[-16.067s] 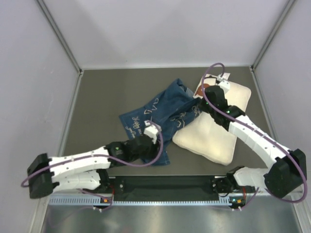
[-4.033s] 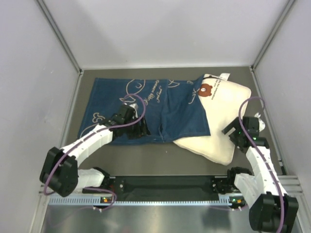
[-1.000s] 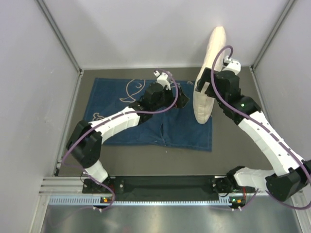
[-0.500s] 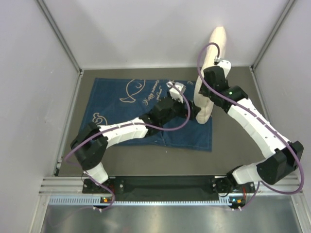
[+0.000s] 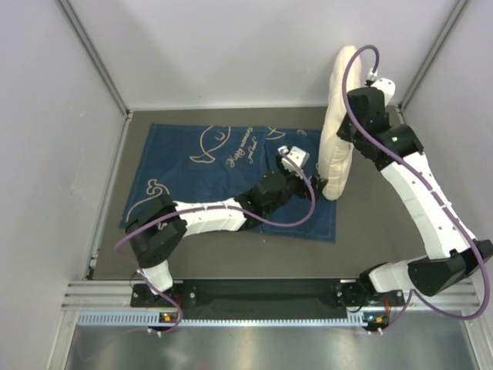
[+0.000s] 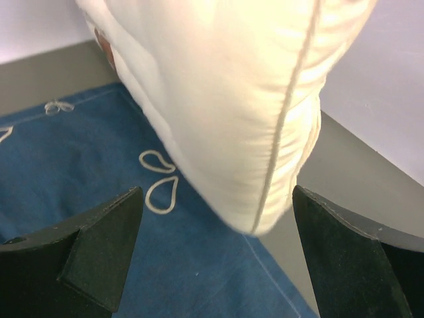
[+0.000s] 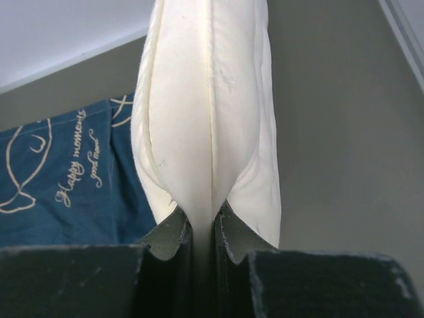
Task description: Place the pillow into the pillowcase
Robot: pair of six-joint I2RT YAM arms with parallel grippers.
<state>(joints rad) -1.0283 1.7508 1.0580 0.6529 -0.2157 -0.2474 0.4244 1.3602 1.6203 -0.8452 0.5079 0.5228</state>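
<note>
The cream-white pillow [image 5: 339,131] hangs upright on edge over the right end of the pillowcase [image 5: 208,166], a dark blue cloth with white whale drawings spread flat on the table. My right gripper [image 5: 356,127] is shut on the pillow's edge [image 7: 205,132] and holds it up; the jaws pinch the seam. My left gripper [image 5: 308,171] is open and empty, just left of the pillow's lower corner [image 6: 258,199] and above the pillowcase [image 6: 99,199]. A bit of brown print [image 6: 105,48] shows on the pillow.
Grey walls close in the table on three sides, with metal posts at the back corners [image 5: 127,112]. Bare grey table [image 5: 385,216] lies to the right of the pillowcase. A rail [image 5: 262,293] runs along the near edge.
My right gripper has lifted the pillow off the table, stood it on edge and shifted it slightly right. My left arm has moved from the front of the pillowcase toward the pillow's lower corner.
</note>
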